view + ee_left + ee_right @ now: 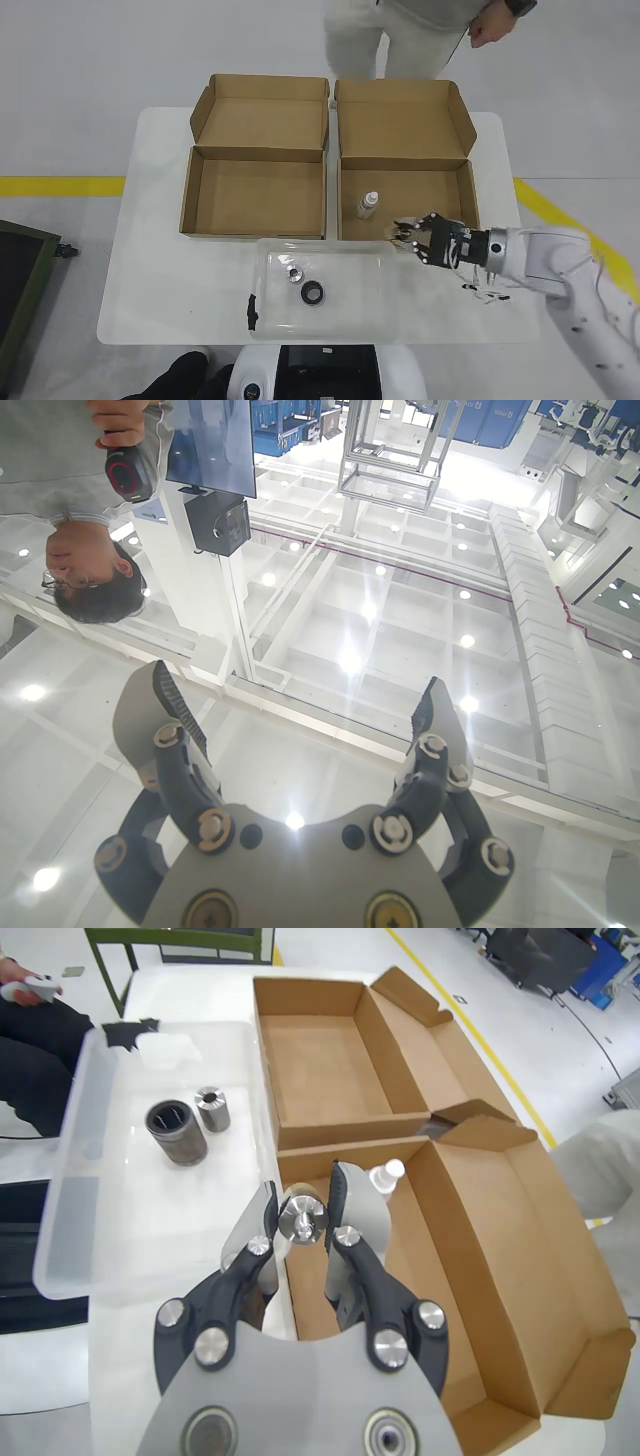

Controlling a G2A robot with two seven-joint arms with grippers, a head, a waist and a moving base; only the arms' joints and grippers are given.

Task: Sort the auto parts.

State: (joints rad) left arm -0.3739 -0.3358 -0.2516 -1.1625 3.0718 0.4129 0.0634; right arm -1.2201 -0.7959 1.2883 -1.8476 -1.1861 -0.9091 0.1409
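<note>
While the right end effector [303, 1193] pinches the stubby silver metal cylinder [302, 1223] over the lower rim of the open brown cardboard box [440, 190] at the top view's centre right, it should move inward, lower, then release.

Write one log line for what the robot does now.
right gripper: shut on metal part at near edge of right box | left gripper: open | clear bin: dark sleeve, small cylinder

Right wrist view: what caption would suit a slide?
Jaws grip a shiny metal part between clear bin and cardboard box.
</note>
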